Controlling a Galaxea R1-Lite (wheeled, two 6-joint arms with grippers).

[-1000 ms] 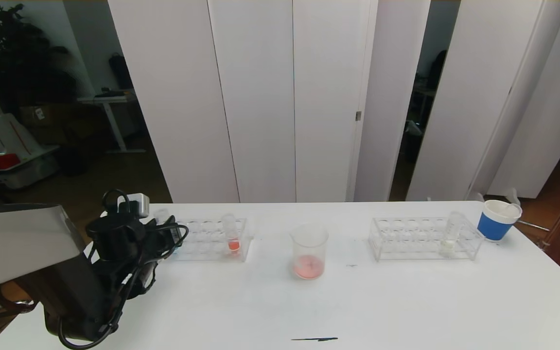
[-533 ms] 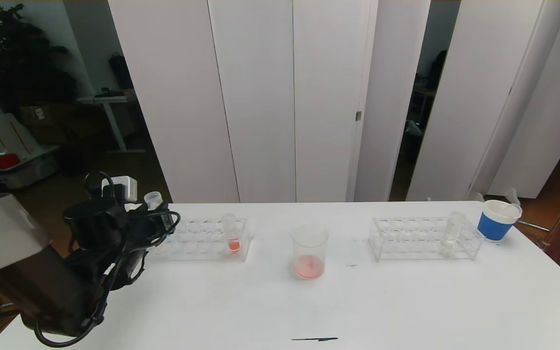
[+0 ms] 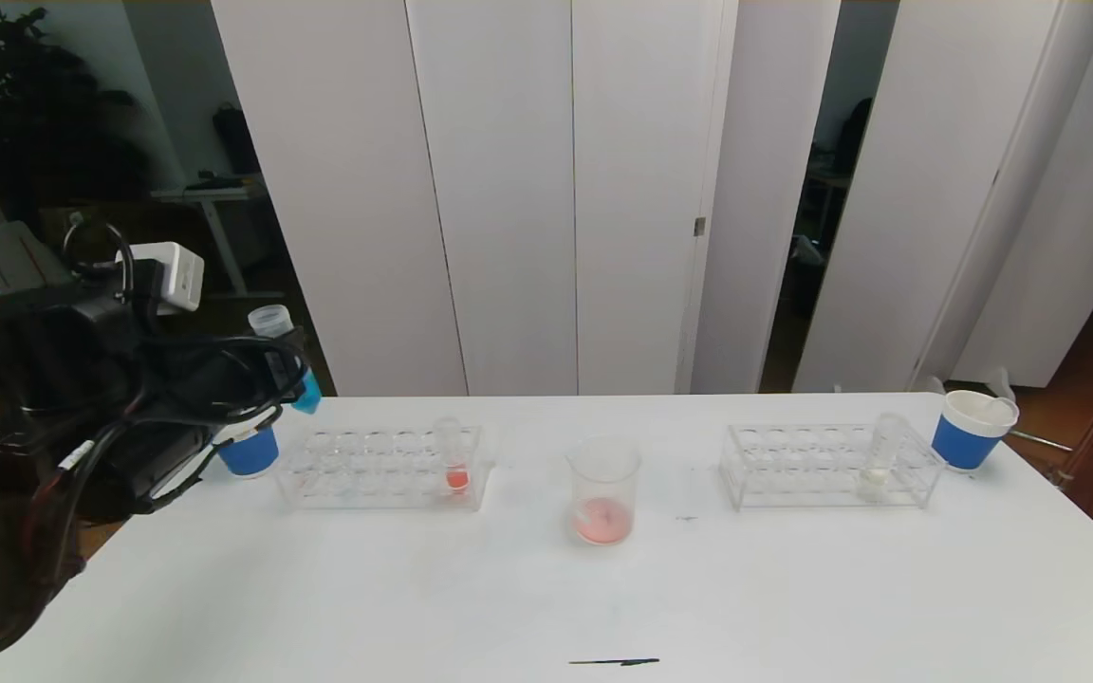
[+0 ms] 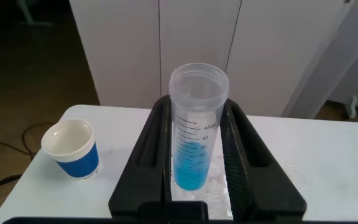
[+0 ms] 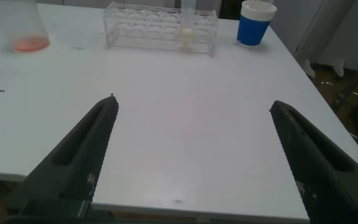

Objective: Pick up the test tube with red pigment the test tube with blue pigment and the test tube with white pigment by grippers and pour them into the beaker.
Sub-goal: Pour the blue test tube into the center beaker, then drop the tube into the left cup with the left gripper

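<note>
1. Blue liquid fills the lower part of the test tube with blue pigment (image 4: 196,134), clamped in my left gripper (image 3: 286,365), near-upright, mouth up, at nine o'clock above the table (image 3: 546,588).
2. Red pigment sits in the beaker (image 3: 602,490).
3. My right gripper (image 5: 194,155) gapes wide, empty.

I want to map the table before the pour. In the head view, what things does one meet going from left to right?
Left pincer shut on blue tube → left cup → left rack → red tube → beaker → right rack → white tube → right cup.
</note>
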